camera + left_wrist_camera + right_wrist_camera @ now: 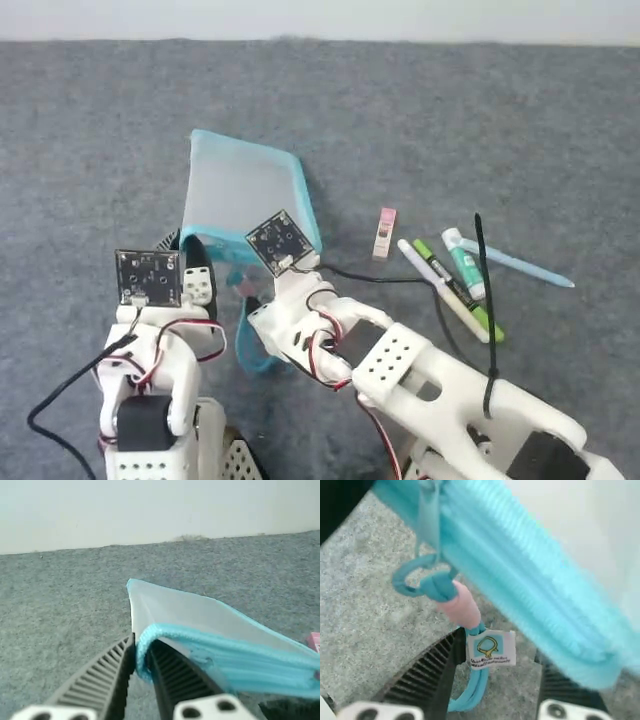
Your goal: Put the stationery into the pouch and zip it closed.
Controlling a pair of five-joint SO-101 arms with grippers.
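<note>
The translucent pouch (245, 185) with a cyan zipper edge (225, 655) lies at the middle of the grey table. My left gripper (142, 662) is shut on the pouch's near corner, pinching the cyan edge. My right gripper (495, 680) is open beside the zipper (530, 590). The cyan pull strap with its pink bead (460, 607) and white tag (491, 650) hangs between the jaws, close to one finger (427, 672). To the right lie a pink eraser (385, 233), a white pen (440, 288), a green marker (470, 305), a glue stick (465, 262) and a light blue pen (515, 262).
A cyan strap loop (255, 350) lies on the table by the right arm (400, 365). A black cable (380, 278) runs from that arm toward the stationery. The grey carpet-like surface (100, 130) ends at a pale wall at the back.
</note>
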